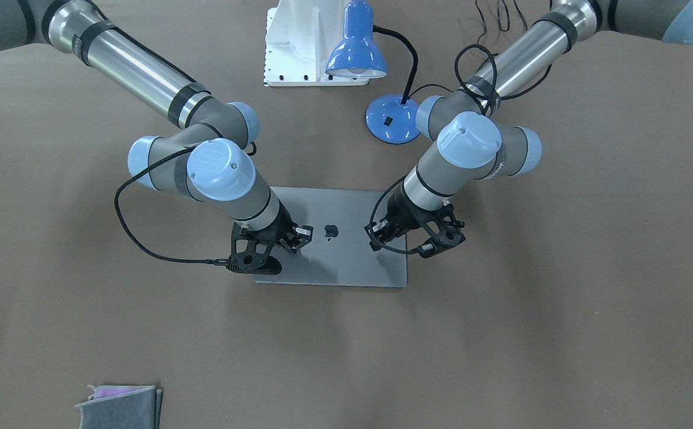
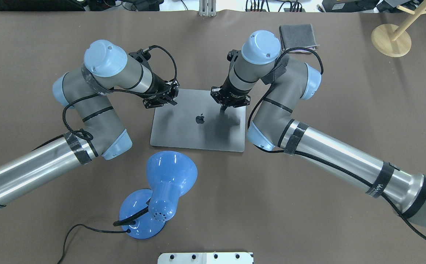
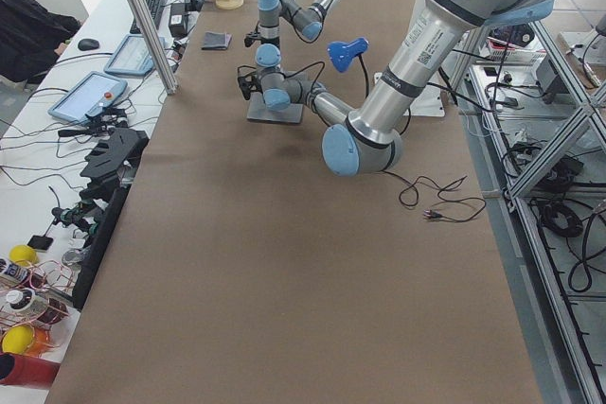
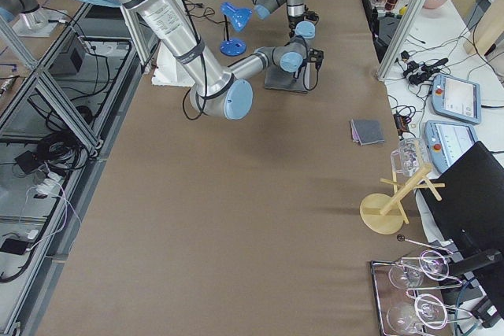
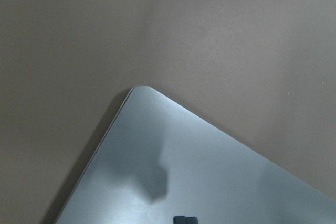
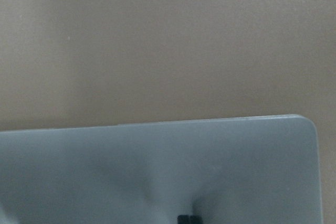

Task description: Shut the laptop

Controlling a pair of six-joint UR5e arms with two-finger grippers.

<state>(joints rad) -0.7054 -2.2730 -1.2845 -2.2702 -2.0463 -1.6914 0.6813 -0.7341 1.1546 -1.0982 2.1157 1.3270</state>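
Observation:
The laptop [image 1: 346, 262] lies flat on the brown table with its grey lid down and the dark apple logo [image 2: 199, 118] facing up. My left gripper [image 2: 160, 103] is shut and points down at the lid's far corner on my left; it is also in the front view [image 1: 389, 238]. My right gripper [image 2: 223, 109] is shut, its tip on or just above the lid, right of the logo; it is also in the front view [image 1: 295, 241]. Each wrist view shows bare lid [image 5: 210, 171] [image 6: 131, 171] with one dark fingertip at the bottom edge.
A blue desk lamp [image 2: 169, 176] stands on the robot's side of the laptop, its cable trailing off. A folded grey cloth [image 2: 297, 36] lies at the far side, behind my right arm. A wooden stand [image 2: 390, 38] is at the far right.

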